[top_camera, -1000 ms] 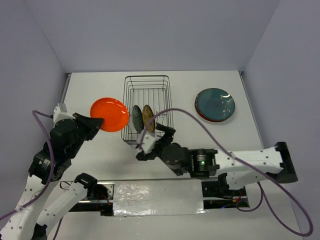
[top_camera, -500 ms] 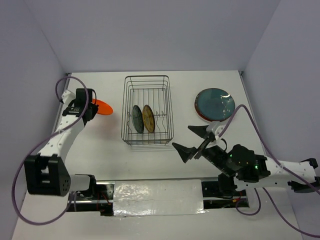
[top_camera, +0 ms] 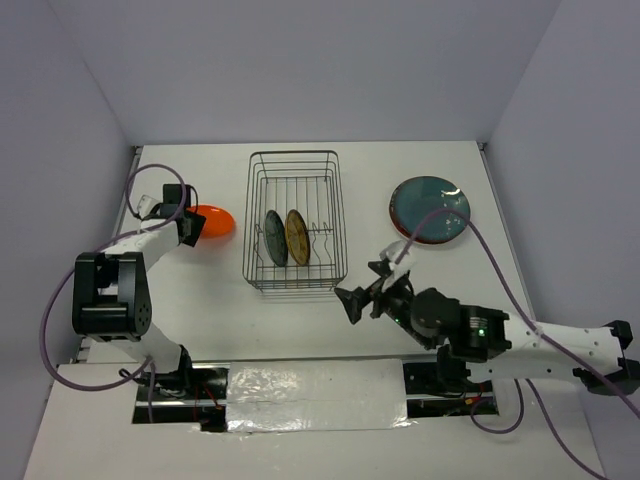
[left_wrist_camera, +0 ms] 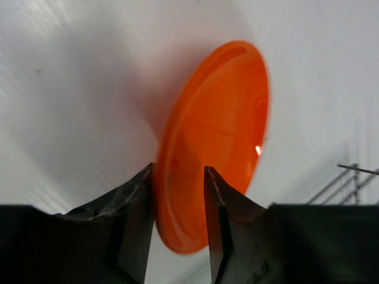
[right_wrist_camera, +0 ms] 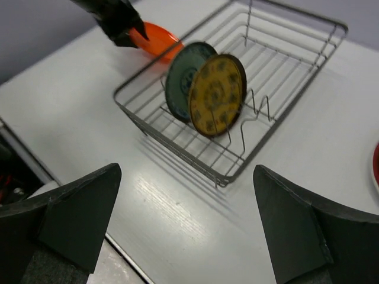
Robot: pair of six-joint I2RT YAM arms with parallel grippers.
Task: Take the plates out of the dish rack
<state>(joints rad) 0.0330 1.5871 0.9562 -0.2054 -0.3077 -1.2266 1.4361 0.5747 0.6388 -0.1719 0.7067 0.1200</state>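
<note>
Two plates stand on edge in the near half of the dish rack (top_camera: 293, 153): a dark teal plate (right_wrist_camera: 180, 77) on the left and a yellow-brown patterned plate (right_wrist_camera: 216, 94) just beside it on the right. Both are held upright among the divider prongs and lean slightly. The far half of the rack holds bare wire only. The rack sits at the middle of the white worktop (top_camera: 200, 290), its long side running near to far.

To the left of the rack, apart from it, is a small orange plate (left_wrist_camera: 219, 130). It is tilted and casts a shadow on the worktop; whether its far rim touches the surface cannot be told. The left gripper (left_wrist_camera: 179, 168) straddles the plate's left rim, one finger on each face. Whether the fingers (left_wrist_camera: 137, 201) clamp the rim or stand loose about it cannot be told.

To the right of the rack, well apart from it, a large teal-blue plate (top_camera: 430, 207) lies flat on top of a plate with a red rim (top_camera: 405, 233). Only the edge of the lower plate shows, on the stack's near-left side. A purple cable (top_camera: 450, 222) crosses the near edge of the stack in the overhead view.

The right gripper (top_camera: 367, 287) hangs near the rack's near right corner, facing the rack. Its fingers are spread wide apart with nothing between them.
</note>
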